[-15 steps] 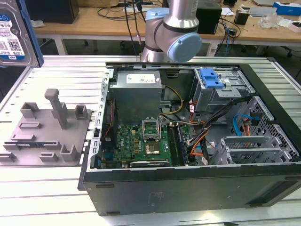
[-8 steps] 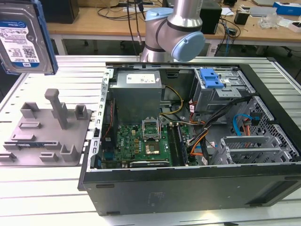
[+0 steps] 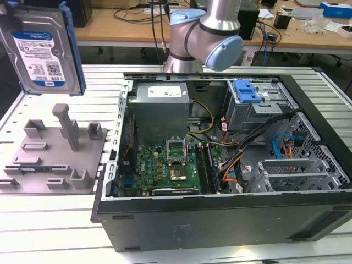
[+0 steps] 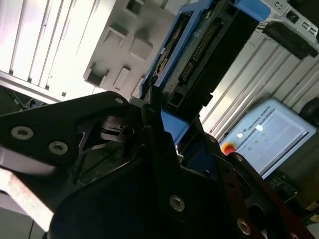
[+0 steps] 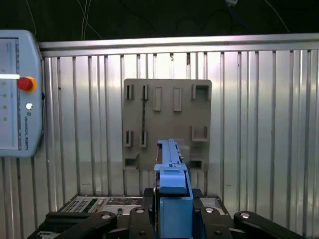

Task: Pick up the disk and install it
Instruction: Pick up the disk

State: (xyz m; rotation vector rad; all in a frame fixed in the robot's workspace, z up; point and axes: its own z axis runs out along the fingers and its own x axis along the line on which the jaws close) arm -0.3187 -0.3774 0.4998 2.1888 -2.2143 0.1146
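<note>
Blue plastic between the jaws: they're closed narrow on the carrier bracket (image 5: 172,188) of the disk (image 5: 168,152), one jaw either side of it in the first wrist view. Over in the second wrist view the drive runs edge-on away from the grip, its connector row (image 4: 199,47) in plain sight. Past it lies the grey fixture tray (image 5: 167,119), and the disk is off it, up in the air, touching nothing but the jaws. The exterior view backs that up: silver body, white-and-blue label to the camera, nearly upright at that view's upper left, above the tray and apart from it, with the ribbed metal tabletop (image 3: 55,225) underneath. The arm (image 3: 206,33) looms behind the open computer case (image 3: 220,212).

So the call: pick-up looks done, the carry is the step in hand, and the install is not yet made. The grey drive bay (image 3: 264,110) with its blue latch (image 3: 246,91) sits in the case toward the exterior view's right, well apart from the disk. My read on what the move calls for: a crossing high enough to clear the tray's posts and the case wall. Then the carrier has to line up square with the bay, minding the loose cables (image 3: 236,159) nearby. A crooked entry could jam the bracket.
</note>
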